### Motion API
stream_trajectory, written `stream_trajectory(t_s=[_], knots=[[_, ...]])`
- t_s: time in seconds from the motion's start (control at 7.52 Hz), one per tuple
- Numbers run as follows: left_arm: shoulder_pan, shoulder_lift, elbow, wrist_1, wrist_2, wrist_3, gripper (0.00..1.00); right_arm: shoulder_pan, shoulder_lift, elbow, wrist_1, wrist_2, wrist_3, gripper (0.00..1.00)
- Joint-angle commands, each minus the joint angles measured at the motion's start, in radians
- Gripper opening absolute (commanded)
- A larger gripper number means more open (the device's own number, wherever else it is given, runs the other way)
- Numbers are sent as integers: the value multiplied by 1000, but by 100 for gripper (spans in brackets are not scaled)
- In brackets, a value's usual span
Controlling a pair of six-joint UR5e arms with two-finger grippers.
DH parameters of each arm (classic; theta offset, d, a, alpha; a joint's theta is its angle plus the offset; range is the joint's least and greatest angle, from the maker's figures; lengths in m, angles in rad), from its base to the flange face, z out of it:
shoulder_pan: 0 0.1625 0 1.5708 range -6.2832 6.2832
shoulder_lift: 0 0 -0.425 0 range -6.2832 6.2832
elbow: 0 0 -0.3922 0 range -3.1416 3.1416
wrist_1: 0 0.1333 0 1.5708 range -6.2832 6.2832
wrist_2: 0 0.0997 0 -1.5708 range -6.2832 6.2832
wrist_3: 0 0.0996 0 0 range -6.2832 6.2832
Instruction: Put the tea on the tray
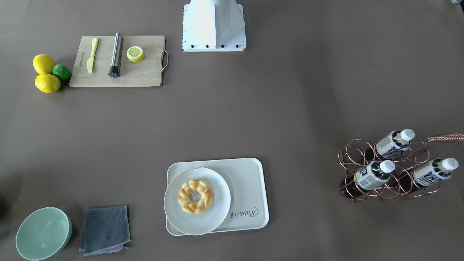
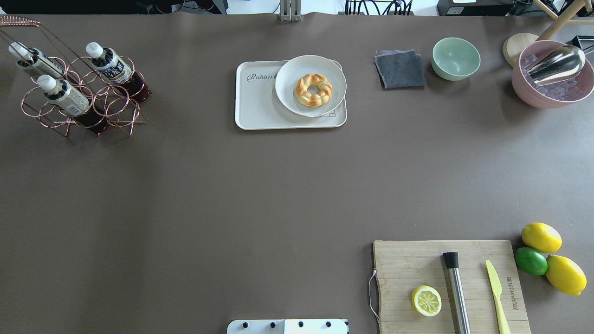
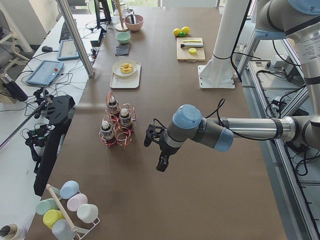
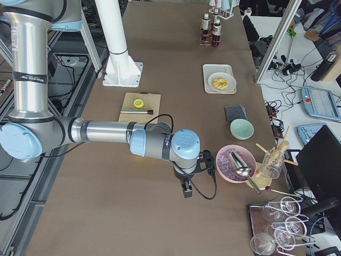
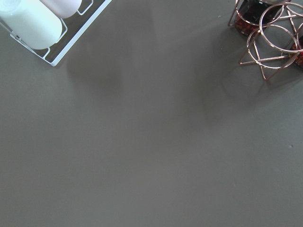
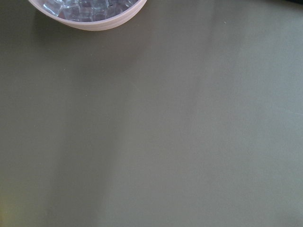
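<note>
Hovering over bare tabletop toward the table's left end, my left gripper (image 3: 161,166) is open. My right gripper (image 4: 186,191) is open too. It hangs out toward the right end, near the pink bowl (image 2: 552,95) of ice w/ a metal scoop (image 2: 557,64) in it, at the far right corner.

The tea sits in a copper wire rack (image 2: 109,111) at the far left corner. There are three alike, all upright, caps up: front tea bottle (image 2: 65,96), right tea bottle (image 2: 111,64), back tea bottle (image 2: 33,59). The tray (image 2: 260,106) lies by the far edge, approx. mid-table, well apart from the rack. A white plate (image 2: 290,93) w/ a ring pastry (image 2: 313,89) covers its right part. The left part, w/ the "Rabbit" script, is bare.

Also along the far edge, right of the tray, are a grey cloth (image 2: 400,69) and a green bowl (image 2: 455,58). At the near edge, right side, is a cutting board (image 2: 403,264) w/ a lemon half (image 2: 426,300), steel rod (image 2: 457,292) & yellow knife (image 2: 496,297). Two lemons (image 2: 541,237) & a lime (image 2: 531,260) lie just beside it, by the near right corner.
</note>
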Motion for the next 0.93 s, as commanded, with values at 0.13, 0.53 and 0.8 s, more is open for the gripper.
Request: stream_trajectory(t_s=[0.13, 0.53, 0.8], knots=[[1, -31, 20, 59, -54, 27, 97, -2, 6, -25, 1, -8, -1, 100], [-3, -69, -20, 196, -54, 66, 97, -28, 14, -6, 8, 1, 66, 100], [-1, -66, -20, 196, -54, 66, 97, -48, 17, 5, 9, -1, 104, 100]])
